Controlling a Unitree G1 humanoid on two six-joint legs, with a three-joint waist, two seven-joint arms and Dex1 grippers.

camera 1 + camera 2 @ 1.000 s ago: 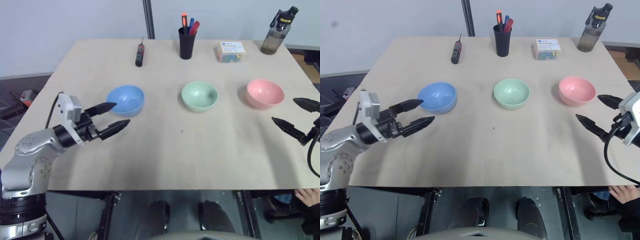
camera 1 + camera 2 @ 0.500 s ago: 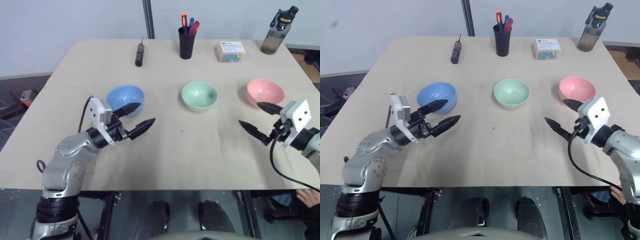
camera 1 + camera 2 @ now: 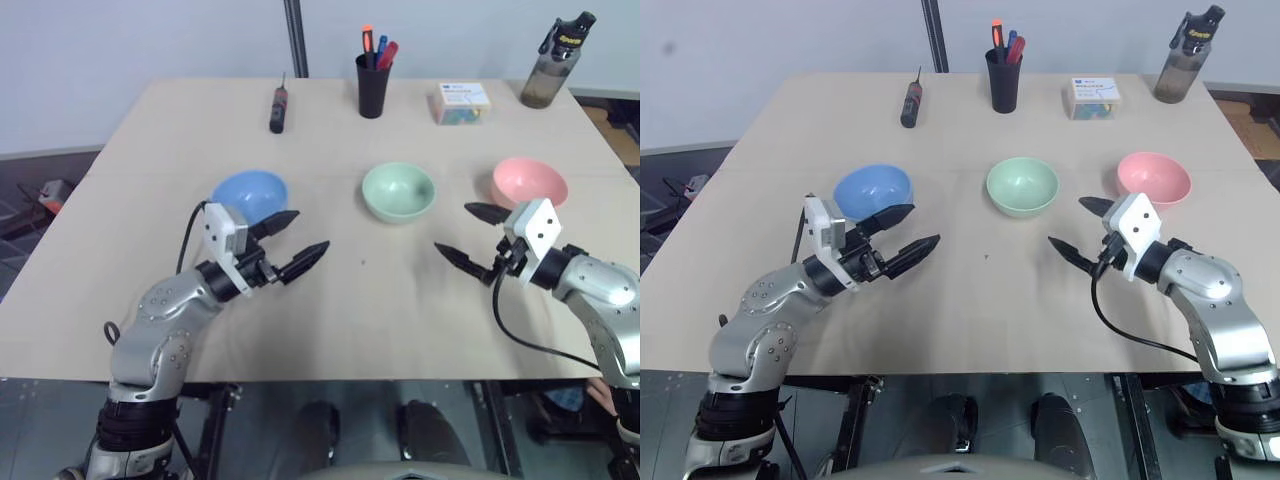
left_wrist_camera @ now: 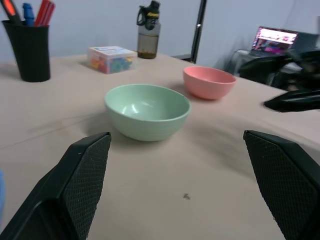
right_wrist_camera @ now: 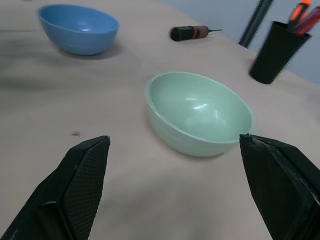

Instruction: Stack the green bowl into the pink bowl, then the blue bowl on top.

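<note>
1. Green bowl [image 3: 398,192] upright at frame centre on the worktop [image 3: 330,310], pink bowl [image 3: 529,183] to its right, blue bowl [image 3: 249,195] to its left.
2. Right claw [image 3: 462,233], jaws wide and empty, just lower right of green; nearer arm.
3. Left claw [image 3: 296,244], wide and empty, beside blue.

Light even and bright, soft, seems from above. Table [image 3: 330,310] pale, without strong glare. Shadows soft and faint: small grey patch under green bowl [image 3: 398,191], blurred patches under both arms. Small highlight inside green bowl in right wrist view. Head views sharp in centre. Wrist views softer: black fingertips [image 4: 85,175] near lens out of focus, background with laptop screen [image 4: 278,40] blurred and glowing.
</note>
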